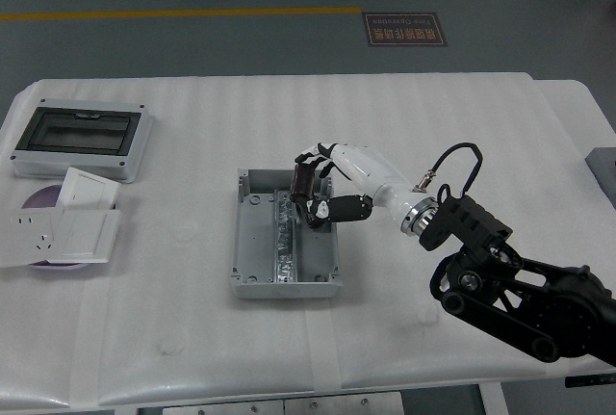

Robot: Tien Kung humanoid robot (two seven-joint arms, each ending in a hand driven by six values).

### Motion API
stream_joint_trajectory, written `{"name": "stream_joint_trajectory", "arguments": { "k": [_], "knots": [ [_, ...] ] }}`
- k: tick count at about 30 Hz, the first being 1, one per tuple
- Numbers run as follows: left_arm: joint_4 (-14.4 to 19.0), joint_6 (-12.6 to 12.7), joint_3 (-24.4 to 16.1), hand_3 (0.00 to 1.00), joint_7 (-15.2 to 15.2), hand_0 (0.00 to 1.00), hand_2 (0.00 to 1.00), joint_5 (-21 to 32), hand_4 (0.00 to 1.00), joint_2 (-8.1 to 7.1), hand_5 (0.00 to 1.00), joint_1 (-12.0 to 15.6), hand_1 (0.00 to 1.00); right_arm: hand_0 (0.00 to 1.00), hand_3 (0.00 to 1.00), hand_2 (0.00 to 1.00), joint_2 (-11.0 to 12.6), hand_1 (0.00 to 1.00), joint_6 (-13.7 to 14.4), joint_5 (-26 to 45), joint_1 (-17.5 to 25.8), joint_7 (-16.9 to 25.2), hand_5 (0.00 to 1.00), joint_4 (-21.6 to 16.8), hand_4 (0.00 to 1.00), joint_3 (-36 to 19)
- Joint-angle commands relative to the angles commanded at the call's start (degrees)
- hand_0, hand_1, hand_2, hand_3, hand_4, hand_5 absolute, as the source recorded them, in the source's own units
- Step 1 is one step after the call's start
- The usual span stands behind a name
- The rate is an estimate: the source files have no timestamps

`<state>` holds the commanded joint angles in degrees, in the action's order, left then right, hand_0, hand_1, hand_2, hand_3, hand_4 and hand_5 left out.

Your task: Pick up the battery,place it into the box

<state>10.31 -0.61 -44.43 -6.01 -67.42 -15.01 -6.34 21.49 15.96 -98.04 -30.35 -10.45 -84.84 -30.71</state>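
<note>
A grey open box (285, 272) stands at the middle of the white table. A small black battery (313, 215) lies inside it, against the far right of its metal rail. My right hand (318, 194) reaches in from the right over the box's far right corner. Its fingers (301, 182) hold a second black battery just above and left of the first, and the thumb sits to the battery's right. The hand partly hides the first battery, and its grasp is on the second. The left arm is out of view.
A grey enclosure with a dark clear lid (82, 142) sits at the far left. In front of it, white switch and socket plates (60, 228) lie on a purple disc. A grey object (604, 170) shows at the right edge.
</note>
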Motion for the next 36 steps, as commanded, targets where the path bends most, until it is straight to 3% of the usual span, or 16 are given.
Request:
{"name": "stream_joint_trajectory", "arguments": {
  "k": [4,5,10,11,14,21,28,36],
  "knots": [
    [0.0,-0.1,-0.7,0.627,-0.2,0.626,0.59,-0.6,0.653,-0.06,0.053,0.1,0.638,0.775,0.764,0.742,-0.6,0.698,-0.3,-0.1,0.4,-0.1,0.198,1.1,0.678,0.4],
    [0.0,-0.2,-1.0,0.627,-0.3,0.626,0.59,-0.8,0.654,-0.08,0.053,0.2,0.64,0.848,0.866,0.798,-0.7,0.768,-0.3,0.0,0.4,-0.1,0.2,1.3,0.696,0.5],
    [0.0,-0.3,-1.9,0.627,-0.5,0.626,0.59,-1.6,0.654,-0.18,0.053,0.3,0.64,0.848,0.866,0.798,-0.8,0.768,-0.4,0.5,0.5,0.0,0.2,1.7,0.696,0.7],
    [0.0,-0.3,-1.9,0.627,-0.5,0.626,0.589,-1.7,0.656,-0.18,0.053,0.3,0.639,0.904,0.884,0.827,-0.8,0.819,-0.4,0.6,0.5,0.1,0.271,1.8,0.785,0.7],
    [0.0,-0.4,-1.5,0.627,-0.4,0.626,0.589,-1.6,0.656,-0.23,0.053,0.6,0.639,0.904,0.884,0.827,-0.9,0.819,-0.4,1.0,0.6,0.2,0.271,1.8,0.785,0.8],
    [0.0,-1.0,0.2,0.628,-1.1,0.625,0.589,-1.7,0.656,-0.86,0.054,3.4,0.639,0.926,0.893,0.842,-0.7,0.84,-0.4,1.3,1.3,0.4,0.298,1.6,0.81,-0.2],
    [0.0,-1.6,2.8,0.628,-2.0,0.625,0.589,-1.2,0.657,-1.43,0.056,6.1,0.639,0.93,0.893,0.845,1.2,0.845,0.9,-0.2,6.8,1.0,0.295,-1.8,0.804,-8.7],
    [0.2,0.0,14.3,0.631,-0.5,0.626,0.59,8.6,0.659,-2.24,0.061,7.6,0.64,0.924,0.885,0.837,3.8,0.834,4.0,5.0,16.8,6.3,0.284,-1.1,0.795,-23.4]
  ]
}}
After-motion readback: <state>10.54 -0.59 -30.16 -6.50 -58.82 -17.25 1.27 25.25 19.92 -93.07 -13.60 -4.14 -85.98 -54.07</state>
